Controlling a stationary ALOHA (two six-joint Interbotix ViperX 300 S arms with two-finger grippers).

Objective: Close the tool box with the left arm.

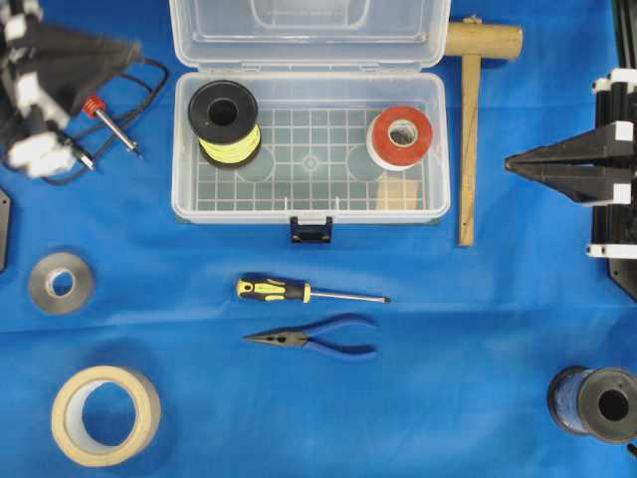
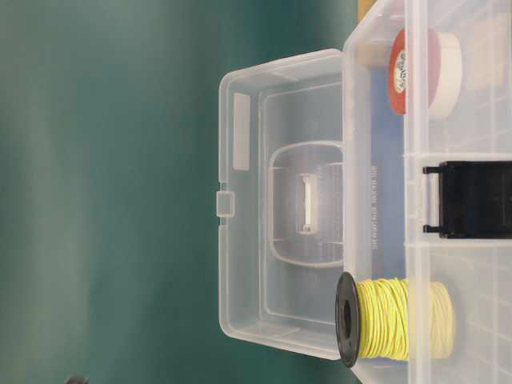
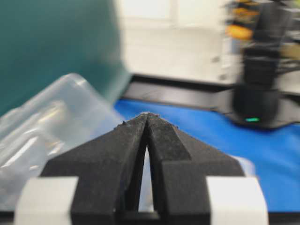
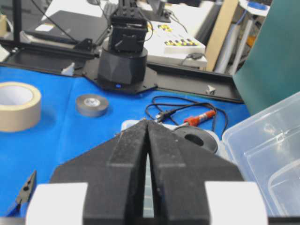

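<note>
Overhead exterior view: the tool box (image 1: 310,149) lay open, lid raised behind; left gripper (image 1: 60,70), fingers pressed together, was poised beside it, presumably for pushing.

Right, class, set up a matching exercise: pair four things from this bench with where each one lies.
Things:
1. yellow wire spool
2. red tape roll
3. wooden mallet
4. blue-handled pliers

Places:
A. outside the clear plastic tool box, at its right
B. in the box, left end
C. in front of the box, below the screwdriver
D. in the box, right end

Pairs: 1-B, 2-D, 3-A, 4-C
</note>
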